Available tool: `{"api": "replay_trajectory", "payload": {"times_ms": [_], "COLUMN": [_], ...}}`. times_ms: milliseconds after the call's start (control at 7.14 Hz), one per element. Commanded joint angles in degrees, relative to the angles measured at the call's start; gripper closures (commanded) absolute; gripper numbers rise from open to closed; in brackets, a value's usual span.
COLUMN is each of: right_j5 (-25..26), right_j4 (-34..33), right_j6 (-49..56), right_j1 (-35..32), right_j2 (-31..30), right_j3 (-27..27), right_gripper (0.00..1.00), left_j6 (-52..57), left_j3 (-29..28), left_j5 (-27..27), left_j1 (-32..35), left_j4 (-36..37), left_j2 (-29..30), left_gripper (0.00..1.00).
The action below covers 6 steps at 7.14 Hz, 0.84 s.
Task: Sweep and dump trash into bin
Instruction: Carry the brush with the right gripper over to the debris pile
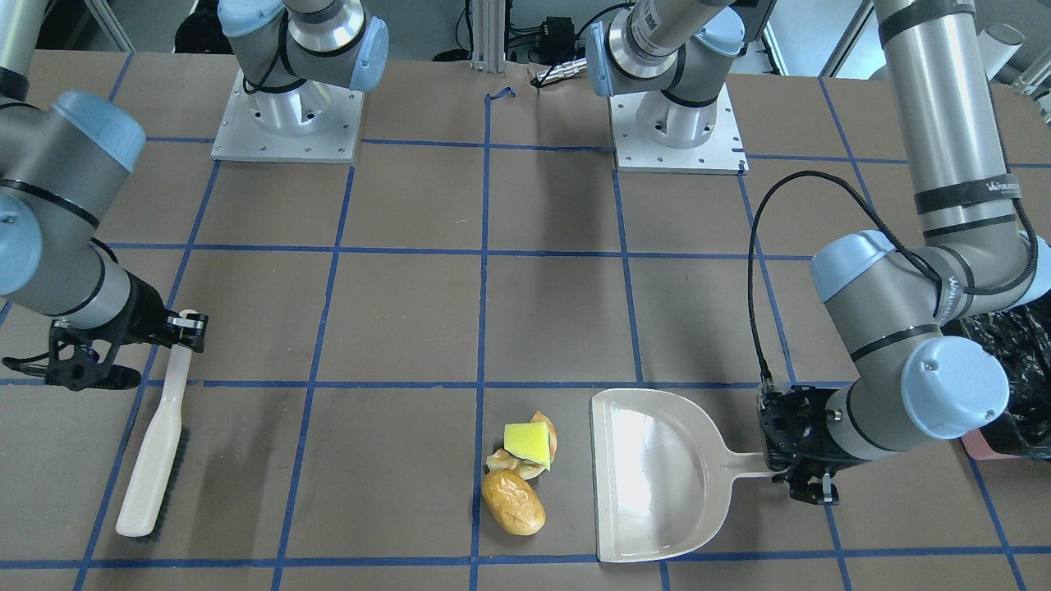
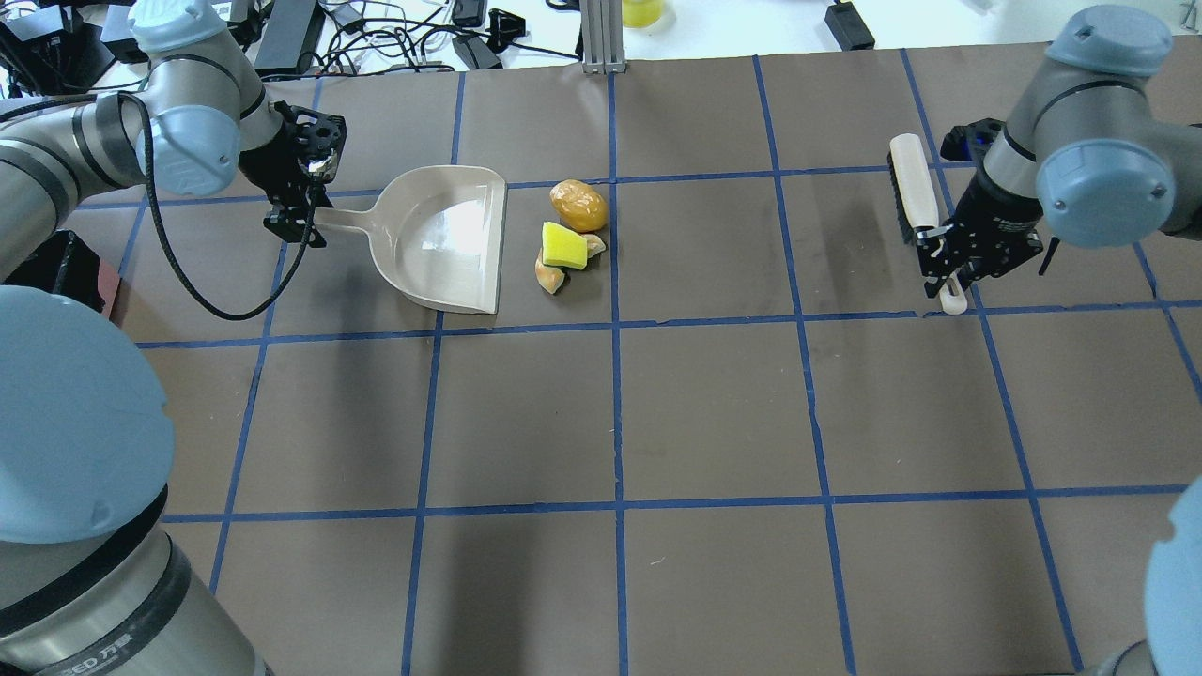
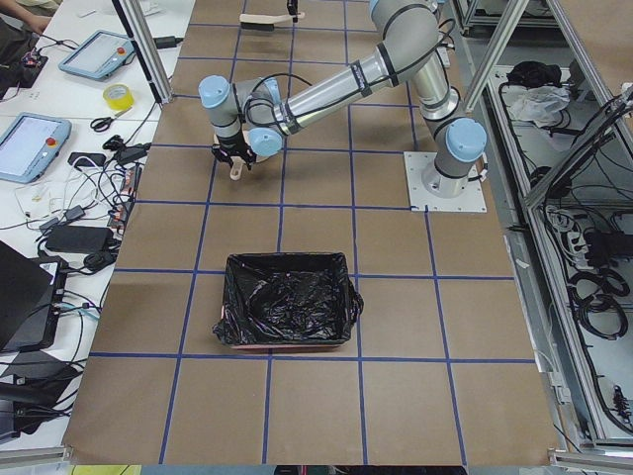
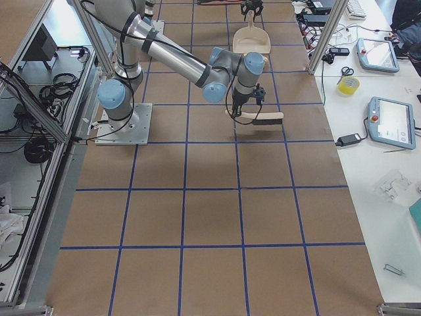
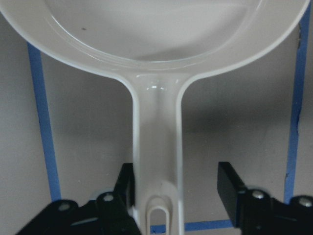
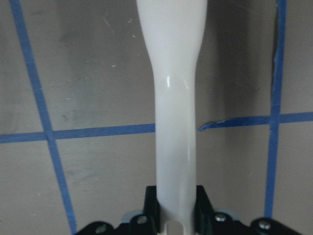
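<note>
Right tool [image 2: 950, 277]: clamped onto brush [image 2: 909, 178] handle. Left tool [image 2: 302, 218]: spread wide, dustpan [image 2: 451, 235] handle straddled. Trash [image 2: 566, 246] seen at dustpan's 3 o'clock, overhead.

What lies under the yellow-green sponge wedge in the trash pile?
Tan peel scraps poke out beneath the sponge wedge. Whatever lies under its middle is covered.

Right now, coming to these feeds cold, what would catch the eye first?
The bright trash pile, yellow-green sponge, peels and golden lump, lies just off the open lip of the beige dustpan, near the table's operator edge. The left gripper brackets the dustpan handle, not yet closed, while the right gripper is clamped on the brush across the table. The black-lined bin sits at the robot's left.
</note>
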State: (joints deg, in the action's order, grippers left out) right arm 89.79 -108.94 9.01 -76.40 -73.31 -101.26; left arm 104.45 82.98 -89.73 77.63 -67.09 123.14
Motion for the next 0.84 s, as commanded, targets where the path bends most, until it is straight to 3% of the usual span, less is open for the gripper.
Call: {"api": "replay_trajectory", "payload": {"times_ms": [0, 140, 280, 700], "right_j5": [-0.8, -2.5, -2.6, -2.6], "right_j4": [2.9, 2.9, 4.1, 7.0], "right_j6": [-11.5, -16.7, -20.3, -26.7], "right_j1": [-9.4, -14.9, -19.2, -27.5], "right_j2": [0.4, 0.4, 0.7, 6.5], "right_j3": [2.5, 3.3, 4.8, 10.4], "right_gripper": [1.00, 1.00, 1.00, 1.00], "left_j6": [0.5, 0.3, 0.3, -0.2], "left_j3": [-0.2, -0.2, -0.2, -0.5], "left_j5": [-0.1, -1.3, -1.8, -5.8], "left_j1": [0.0, 0.3, 0.4, 3.1], "left_j4": [-0.1, 0.0, 0.0, -0.1], "left_j2": [0.0, 0.0, -0.1, -0.3], "left_gripper": [0.74, 0.89, 0.96, 1.00]}}
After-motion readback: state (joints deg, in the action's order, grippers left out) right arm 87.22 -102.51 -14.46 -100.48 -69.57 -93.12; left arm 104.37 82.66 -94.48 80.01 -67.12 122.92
